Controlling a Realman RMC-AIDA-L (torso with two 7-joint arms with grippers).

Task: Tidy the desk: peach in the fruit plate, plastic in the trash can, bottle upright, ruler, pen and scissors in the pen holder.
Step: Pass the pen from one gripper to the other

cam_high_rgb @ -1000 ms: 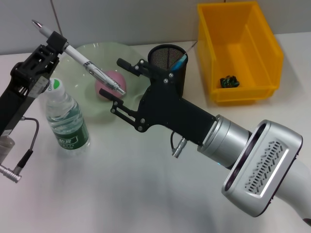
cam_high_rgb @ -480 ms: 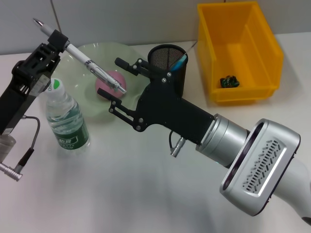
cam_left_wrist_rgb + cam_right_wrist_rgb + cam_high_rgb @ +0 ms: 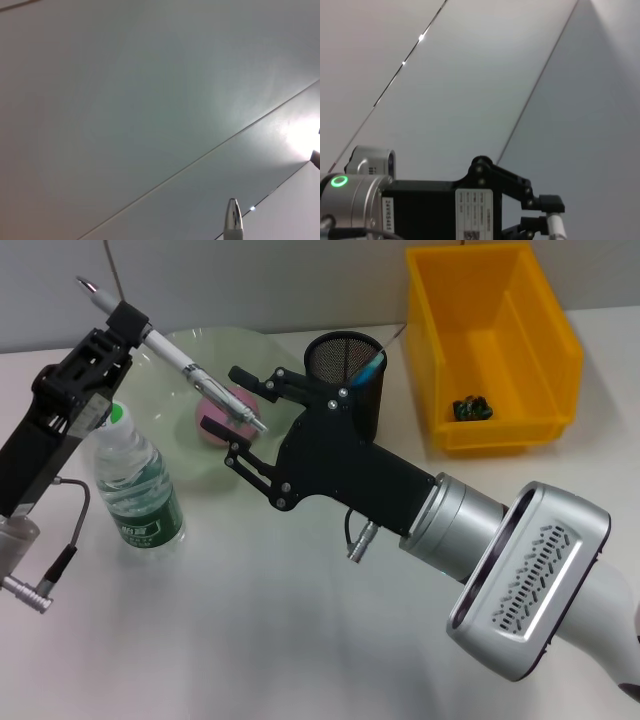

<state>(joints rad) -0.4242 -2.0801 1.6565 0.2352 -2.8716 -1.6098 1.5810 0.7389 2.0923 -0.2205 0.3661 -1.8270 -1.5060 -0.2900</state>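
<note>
Two grippers: both raised above the desk [image 3: 300, 640], close together over its far left part.
Right gripper [image 3: 232, 412]: jaws spread wide, holding nothing; its two black fingers [image 3: 250, 373] flank the back end of the pen without touching it, as far as the head view shows.
Left gripper [image 3: 128, 322]: to the left of the right gripper, clamped on the pen near its writing tip; the right wrist view shows it side-on with the pen's white barrel at its fingers.
Pen [image 3: 195, 375]: silver and white, held tilted in the air, its low back end reaching between the right gripper's fingers; the left wrist view shows only one end of it.
Bottle [image 3: 135, 485]: clear, green label, green and white cap, standing upright on the desk directly below the left gripper.
Peach [image 3: 222, 405]: pink, lying in the fruit plate, just beyond and under the right gripper's fingers, partly hidden by them.
Fruit plate [image 3: 230, 345]: pale green, behind both grippers.
Pen holder [image 3: 345, 370]: black mesh cup just right of the right gripper's fingers, a blue item sticking out.
Trash can [image 3: 545, 340]: yellow bin well to the right, a small dark scrap lying inside.
</note>
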